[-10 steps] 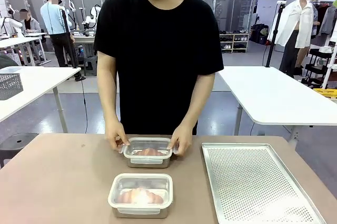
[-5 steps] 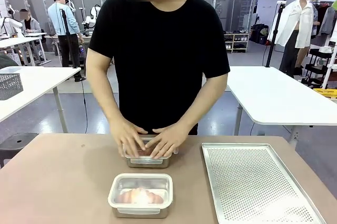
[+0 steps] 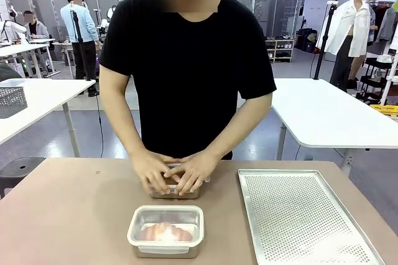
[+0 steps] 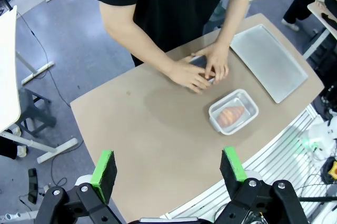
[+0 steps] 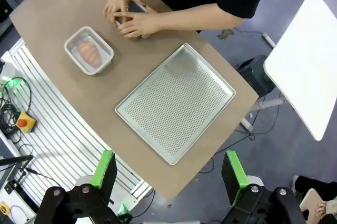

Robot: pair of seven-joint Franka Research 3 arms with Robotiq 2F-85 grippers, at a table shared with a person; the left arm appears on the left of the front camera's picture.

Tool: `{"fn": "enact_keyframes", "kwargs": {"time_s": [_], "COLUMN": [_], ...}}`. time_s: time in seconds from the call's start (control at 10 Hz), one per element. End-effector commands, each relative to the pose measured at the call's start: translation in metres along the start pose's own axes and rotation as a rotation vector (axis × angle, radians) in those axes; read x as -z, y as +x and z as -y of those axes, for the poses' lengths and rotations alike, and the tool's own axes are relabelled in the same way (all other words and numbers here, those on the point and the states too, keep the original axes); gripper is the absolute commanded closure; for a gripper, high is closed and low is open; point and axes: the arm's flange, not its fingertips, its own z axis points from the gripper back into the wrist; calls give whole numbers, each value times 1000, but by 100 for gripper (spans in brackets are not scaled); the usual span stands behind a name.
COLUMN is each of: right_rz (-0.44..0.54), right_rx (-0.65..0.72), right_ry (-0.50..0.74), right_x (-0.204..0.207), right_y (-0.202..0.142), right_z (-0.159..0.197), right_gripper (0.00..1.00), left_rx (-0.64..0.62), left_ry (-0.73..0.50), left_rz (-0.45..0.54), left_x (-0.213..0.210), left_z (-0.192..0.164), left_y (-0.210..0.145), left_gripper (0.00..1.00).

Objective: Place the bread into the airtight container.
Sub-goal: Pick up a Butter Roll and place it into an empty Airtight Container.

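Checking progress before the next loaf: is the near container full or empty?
Full: the near container holds bread, visible through its clear lid.

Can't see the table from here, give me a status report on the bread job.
Left gripper and right gripper open, high above the table. Bread sits in the near lidded container. Person's hands press on the far container.

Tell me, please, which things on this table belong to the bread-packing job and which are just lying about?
In the job:
- near container with bread inside
- far container under the person's hands

Lying about:
- perforated metal tray, bare
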Motion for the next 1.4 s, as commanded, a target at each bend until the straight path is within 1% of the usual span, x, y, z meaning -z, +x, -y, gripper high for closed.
{"fn": "enact_keyframes", "kwargs": {"time_s": [0.0, 1.3], "right_rz": [1, 1], "right_rx": [-2, -2], "right_ry": [-16, -16], "right_x": [-1, -1], "right_y": [0, 0], "right_z": [0, 0], "right_gripper": [0, 0], "left_rx": [5, 5], "left_ry": [-5, -5], "left_rz": [2, 2], "left_x": [0, 0], "left_z": [1, 1], "left_y": [1, 1], "left_gripper": [0, 0]}}
